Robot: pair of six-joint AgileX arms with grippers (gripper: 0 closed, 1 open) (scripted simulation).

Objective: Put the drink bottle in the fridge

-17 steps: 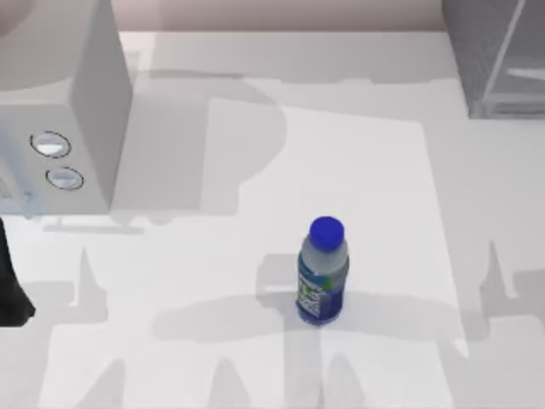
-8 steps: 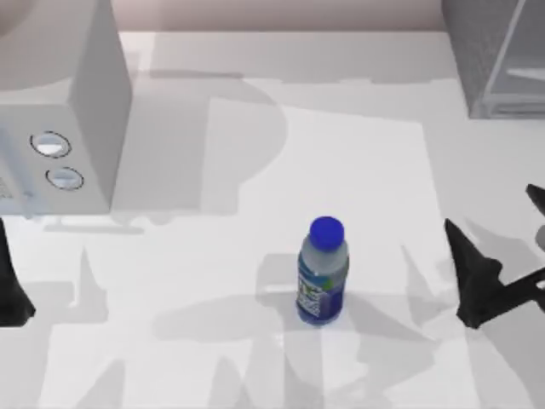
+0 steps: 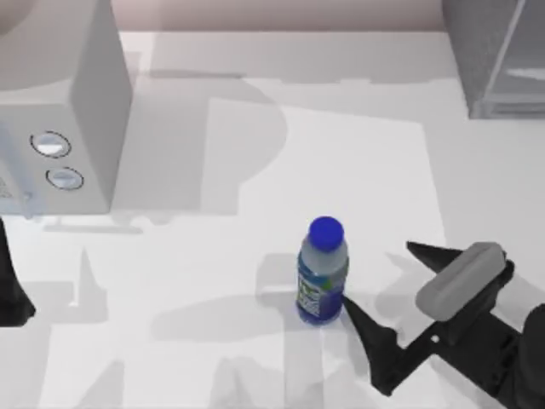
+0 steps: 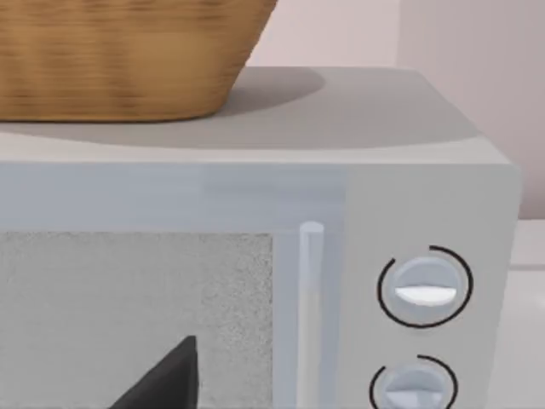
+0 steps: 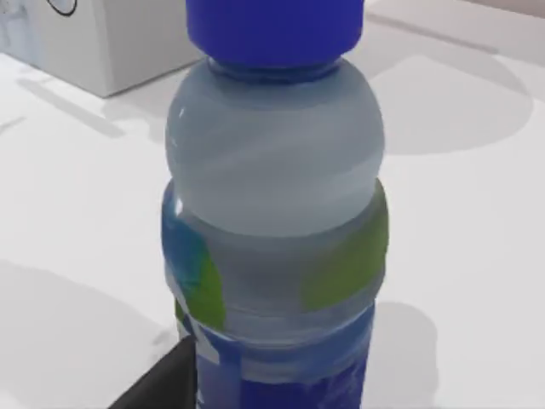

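the bottle (image 3: 322, 274) stands upright on the table (image 3: 213, 281), a little right of centre and toward the near edge in the top view. long axis vertical, blue cap (image 3: 326, 229) up, blue label low on the body. it is free-standing, nothing clamped on it.

the right gripper (image 3: 376, 285) is low on the table just right of the bottle, pointing at it. its fingers are spread wide: one dark fingertip (image 3: 356, 313) reaches nearly to the bottle's base on the near side, the other (image 3: 423, 251) lies farther back and clear of it. whether the near tip touches the bottle cannot be told. the bottle is not between the fingers.

the fridge (image 3: 498, 53) sits at the far right corner, well apart from the bottle. the microwave (image 3: 64, 111) stands at the far left, its two dials (image 3: 56, 160) facing the near side.

the right wrist view gives the bottle (image 5: 274, 230) close up: clear shoulder, green and white patches on the label, one dark fingertip (image 5: 162, 383) beside its lower part.

the left wrist view gives the microwave (image 4: 255, 281) front: speckled door window, handle bar (image 4: 310, 315), and a woven basket (image 4: 119, 55) on top. a dark fingertip (image 4: 166, 379) of the left gripper shows there low in front of the door; its opening cannot be told. the left arm (image 3: 12, 285) is parked at the table's left edge.
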